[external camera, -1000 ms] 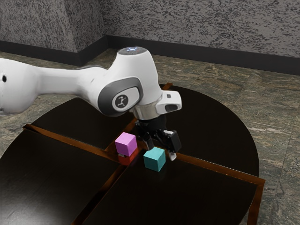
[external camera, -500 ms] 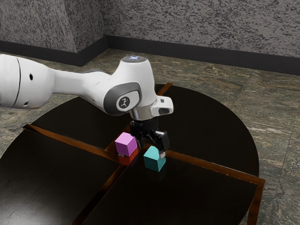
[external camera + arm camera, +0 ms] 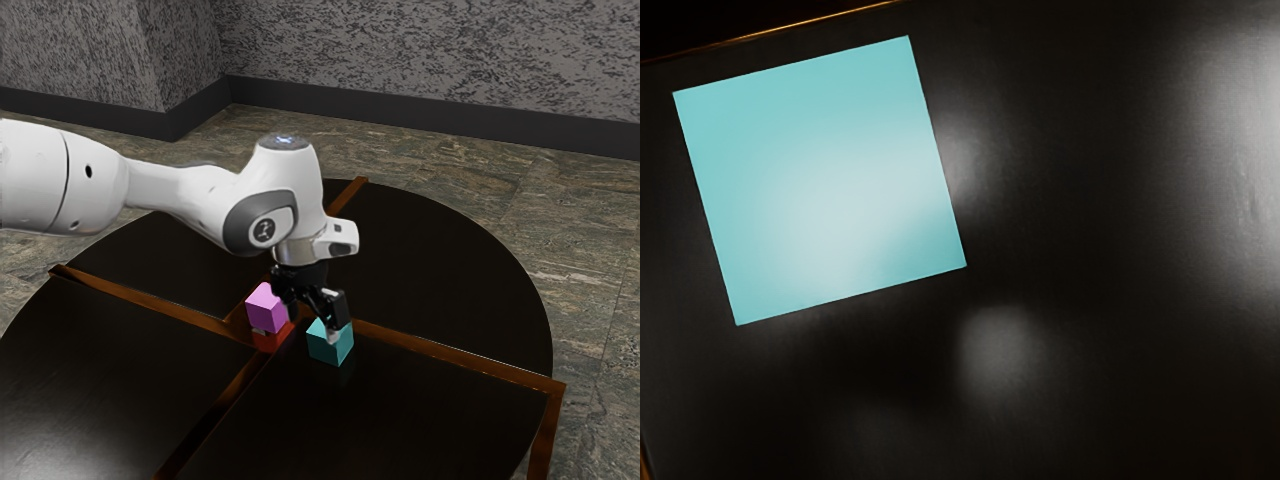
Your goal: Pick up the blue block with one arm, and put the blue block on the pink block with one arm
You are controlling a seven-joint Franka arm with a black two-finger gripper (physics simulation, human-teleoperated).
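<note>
The blue block [image 3: 331, 345], teal in colour, lies on the dark table just right of the crossing rails. In the wrist view its top face [image 3: 820, 180] sits off to one side of the hand's centre, near a brown rail [image 3: 790, 28]. The pink block [image 3: 265, 306] rests on a red block [image 3: 268, 340] at the exterior view's left of the blue one. My gripper [image 3: 322, 316] hangs open just above the blue block's top, between the two blocks, with one finger [image 3: 338, 308] over the blue block's far edge. Nothing is held.
Raised brown rails [image 3: 450, 355] cross the round dark table [image 3: 450, 270] and divide it into quarters. The blocks crowd around the crossing. A stone floor and a grey wall lie beyond the table.
My hand has moved toward the exterior view's left and come lower, from beside the blue block to just over it. The blocks have stayed where they were.
</note>
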